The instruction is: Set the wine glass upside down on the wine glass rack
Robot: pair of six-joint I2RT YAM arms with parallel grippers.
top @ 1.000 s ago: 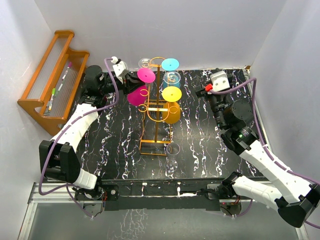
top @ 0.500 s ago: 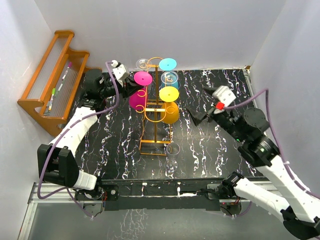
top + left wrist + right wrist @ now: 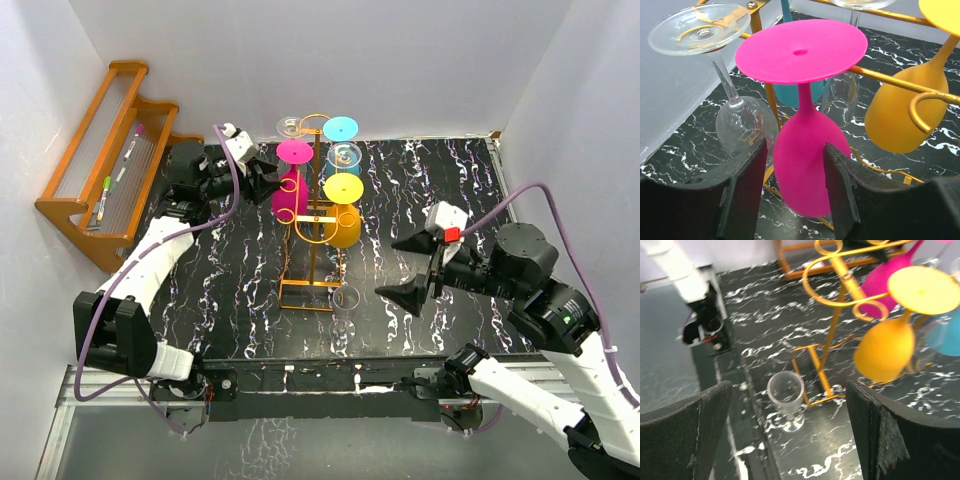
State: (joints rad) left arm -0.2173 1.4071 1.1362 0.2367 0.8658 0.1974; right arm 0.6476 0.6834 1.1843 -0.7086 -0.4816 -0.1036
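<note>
Two robot arms work at a golden wine glass rack [image 3: 313,250], one flanking a hung glass and one open above another.
The left gripper [image 3: 266,181] has its fingers partly apart on either side of the pink wine glass [image 3: 807,165] bowl, apparently gripping nothing. That glass hangs foot-up from a hook, which carries its weight. The right gripper [image 3: 390,267] gapes wide and empty over a clear wine glass [image 3: 786,390] that stands upright beside the rack's base, probably the next to hang. No writing or brand is readable.

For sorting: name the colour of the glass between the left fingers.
Magenta glass; left wrist view.
</note>
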